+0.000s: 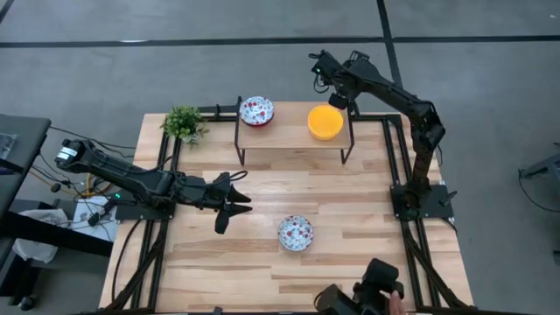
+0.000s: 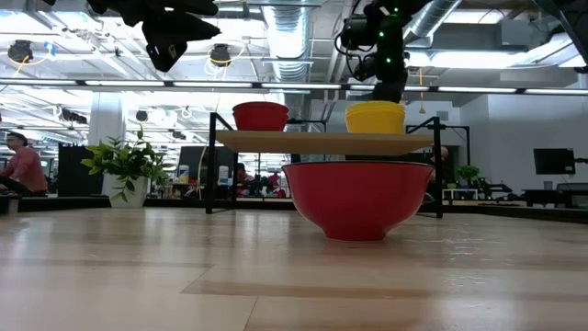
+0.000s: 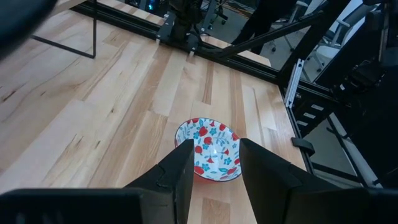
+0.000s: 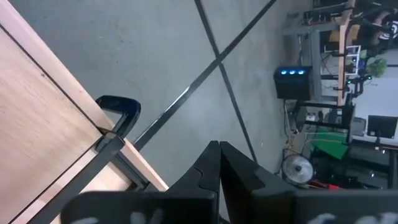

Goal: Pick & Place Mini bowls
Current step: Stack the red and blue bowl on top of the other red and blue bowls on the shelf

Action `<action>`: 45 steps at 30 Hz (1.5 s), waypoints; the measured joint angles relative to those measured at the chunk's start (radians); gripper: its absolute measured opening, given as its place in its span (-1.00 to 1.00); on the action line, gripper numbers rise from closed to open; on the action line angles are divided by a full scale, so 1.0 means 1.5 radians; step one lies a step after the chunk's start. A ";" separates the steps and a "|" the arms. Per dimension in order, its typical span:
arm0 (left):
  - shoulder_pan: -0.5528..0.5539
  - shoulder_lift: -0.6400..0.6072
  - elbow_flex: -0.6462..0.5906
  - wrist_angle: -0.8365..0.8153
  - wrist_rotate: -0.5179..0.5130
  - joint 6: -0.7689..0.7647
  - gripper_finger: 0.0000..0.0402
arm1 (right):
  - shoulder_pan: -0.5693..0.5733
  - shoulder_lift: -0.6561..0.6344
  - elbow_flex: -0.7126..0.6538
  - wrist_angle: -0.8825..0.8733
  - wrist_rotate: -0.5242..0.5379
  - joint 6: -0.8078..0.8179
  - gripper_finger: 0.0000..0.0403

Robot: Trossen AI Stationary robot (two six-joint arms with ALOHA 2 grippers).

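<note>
Two mini bowls sat on the raised shelf [image 1: 293, 140]; one floral bowl [image 1: 296, 233] remained on the tabletop [image 1: 350, 262].
The left gripper [image 1: 229, 204] hovered beside it, fingers open and empty; the right gripper [image 1: 325, 73], beyond the yellow bowl [image 1: 325, 122], had fingers shut on nothing. The task looked largely done.

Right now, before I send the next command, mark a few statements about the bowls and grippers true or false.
1. The yellow bowl sits on the raised shelf. True.
2. Both floral bowls are on the shelf. False: one floral bowl is on the shelf, the other floral bowl is on the table.
3. The right gripper is shut and empty. True.
4. The left gripper holds a bowl. False: it is open above the table, with nothing between its fingers.
5. The potted plant stands on the shelf. False: it stands on the table's corner.
</note>
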 joint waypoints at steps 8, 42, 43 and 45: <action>0.000 0.000 0.000 0.000 0.000 0.000 -0.37 | 0.003 -0.002 0.000 0.005 0.039 0.001 -1.00; 0.000 0.000 0.000 0.000 0.005 0.008 -0.37 | 0.258 -0.540 -0.395 0.316 -0.592 0.162 -1.00; 0.000 0.000 0.000 0.000 0.012 0.008 -0.37 | 0.274 -0.557 -0.425 0.341 -0.610 0.170 -1.00; 0.000 0.000 0.000 0.000 0.022 0.008 -0.37 | 0.312 -0.588 -0.481 0.388 -0.636 0.190 -1.00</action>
